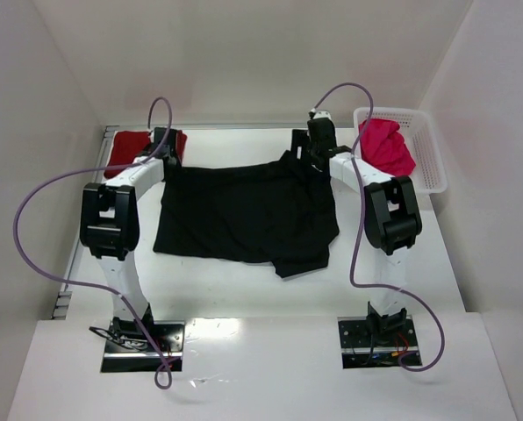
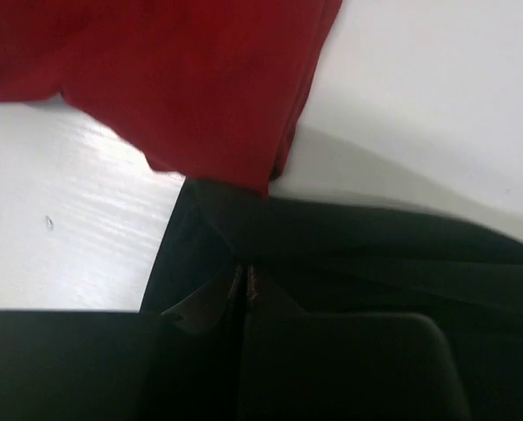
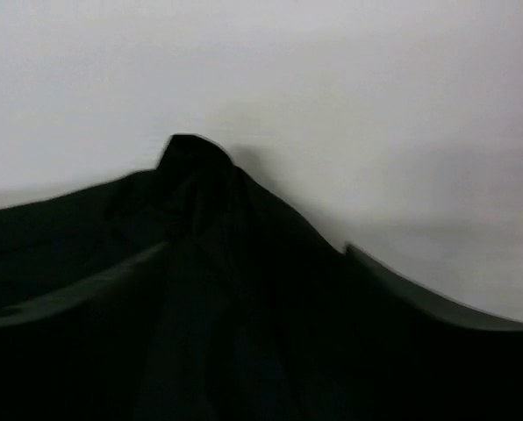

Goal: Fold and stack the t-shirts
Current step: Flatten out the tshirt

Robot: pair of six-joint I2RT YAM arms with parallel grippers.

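The black t-shirt (image 1: 244, 215) lies spread across the middle of the table, its near right corner rumpled. My left gripper (image 1: 168, 165) is at the shirt's far left corner. In the left wrist view its jaws are shut (image 2: 244, 279), with black cloth (image 2: 376, 263) pinched between them. My right gripper (image 1: 307, 156) is at the far right corner. Its fingers stand open (image 3: 257, 250) around a bunched peak of black cloth (image 3: 196, 175). A dark red t-shirt (image 1: 128, 149) (image 2: 182, 79) lies at the back left, touching the black one. A pink-red t-shirt (image 1: 386, 146) sits in the basket.
A white mesh basket (image 1: 430, 149) stands at the back right against the wall. White walls enclose the table on three sides. Purple cables loop from both arms. The arm bases are bolted at the near edge.
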